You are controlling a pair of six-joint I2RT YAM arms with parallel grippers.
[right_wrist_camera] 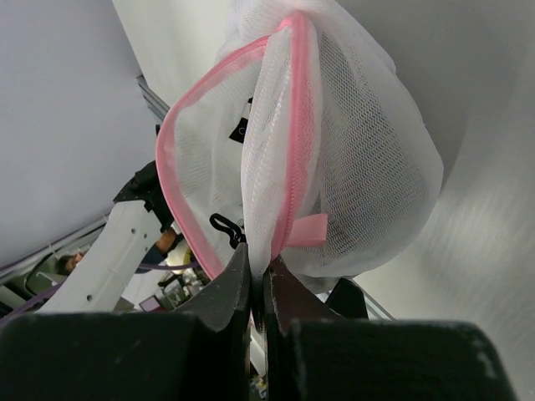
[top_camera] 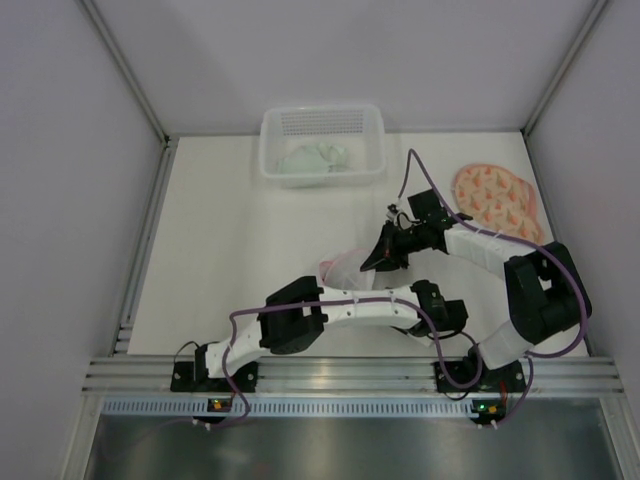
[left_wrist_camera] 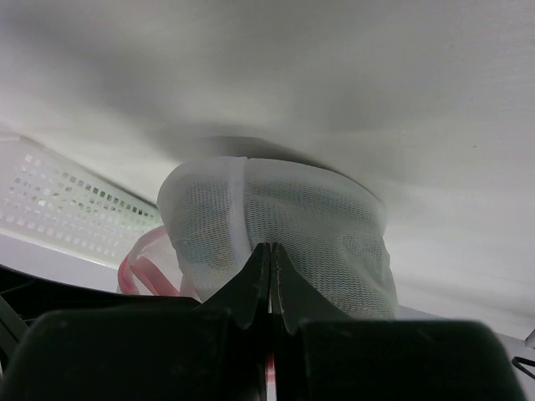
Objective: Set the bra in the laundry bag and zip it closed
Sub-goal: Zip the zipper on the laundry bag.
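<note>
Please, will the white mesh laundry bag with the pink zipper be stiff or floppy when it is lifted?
Probably floppy: the laundry bag folds and bulges where the right fingers pinch it. Likely light, since the thin mesh is see-through. It may sag closed along the pink zipper edge, so the opening would hardly stay wide alone.

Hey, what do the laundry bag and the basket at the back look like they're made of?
The laundry bag looks like soft matte white mesh fabric: fine open weave, see-through, with pink zipper trim. The basket seems translucent white plastic, slightly glossy: rigid rim, perforated grid in its back wall.
</note>
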